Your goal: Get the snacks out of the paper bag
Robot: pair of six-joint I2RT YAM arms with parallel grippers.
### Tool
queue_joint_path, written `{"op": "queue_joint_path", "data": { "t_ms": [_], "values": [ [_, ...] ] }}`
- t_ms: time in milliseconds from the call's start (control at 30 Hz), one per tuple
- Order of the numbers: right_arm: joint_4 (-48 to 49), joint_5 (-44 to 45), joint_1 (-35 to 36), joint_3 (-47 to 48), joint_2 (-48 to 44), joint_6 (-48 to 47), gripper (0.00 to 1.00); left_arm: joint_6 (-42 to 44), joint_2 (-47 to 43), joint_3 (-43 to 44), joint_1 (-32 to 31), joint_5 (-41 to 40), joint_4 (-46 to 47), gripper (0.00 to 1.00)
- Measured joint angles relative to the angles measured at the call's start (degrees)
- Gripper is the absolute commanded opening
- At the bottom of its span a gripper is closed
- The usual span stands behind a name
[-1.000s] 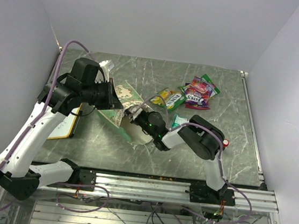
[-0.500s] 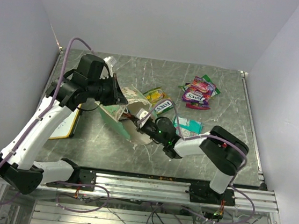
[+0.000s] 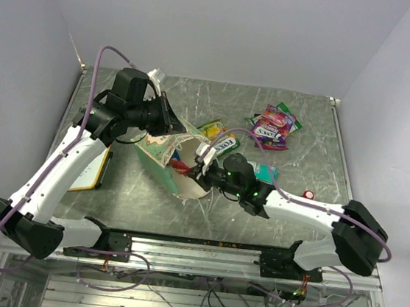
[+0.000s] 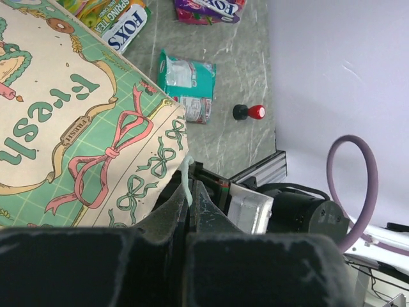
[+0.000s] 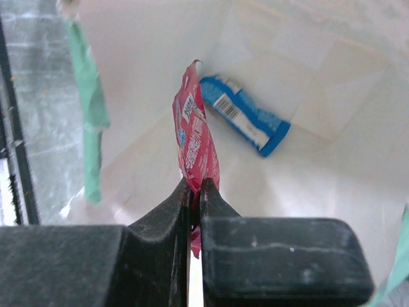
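The mint-green paper bag (image 3: 159, 148) lies on its side, mouth toward the right arm. My left gripper (image 3: 173, 125) is shut on its thin string handle (image 4: 186, 178) and holds the upper edge up. Inside the bag's mouth, my right gripper (image 5: 195, 188) is shut on a red snack packet (image 5: 195, 137). A blue packet (image 5: 246, 115) lies deeper in the bag. In the top view the right gripper (image 3: 200, 170) sits at the bag's opening. Other snacks lie on the table: a yellow-green packet (image 3: 218, 131), a pink-purple pile (image 3: 273, 126) and a teal packet (image 3: 260, 172).
A red-topped black button (image 3: 308, 194) stands just beyond the right arm's forearm. A wood-framed whiteboard (image 3: 92, 172) lies at the left under the left arm. The metal rail (image 3: 201, 249) runs along the near edge; walls close in on three sides.
The left gripper has lifted the bag's upper edge up and back. The right arm has stretched out, its elbow swinging right, while its gripper stays at the bag's mouth.
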Motion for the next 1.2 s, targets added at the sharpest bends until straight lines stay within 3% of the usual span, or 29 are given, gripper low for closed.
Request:
{"op": "queue_joint_path", "data": {
  "t_ms": [367, 667, 1033, 1200],
  "values": [
    [-31.6, 2.0, 0.0, 3.3, -20.9, -2.6, 0.00, -0.8, 4.6, -0.5, 2.3, -1.7, 1.1, 0.07],
    [-47.8, 13.5, 0.0, 15.1, -32.8, -3.0, 0.00, -2.1, 9.9, -1.2, 3.4, -1.6, 4.2, 0.07],
    [-53.4, 42.9, -0.3, 21.9, -33.1, 10.1, 0.00, -2.1, 14.7, -1.0, 3.6, 0.0, 5.1, 0.07],
    [-60.7, 45.6, -7.7, 27.5, -24.3, 17.4, 0.00, -2.0, 14.7, -0.9, 3.7, 0.1, 5.0, 0.07]
  ]
}}
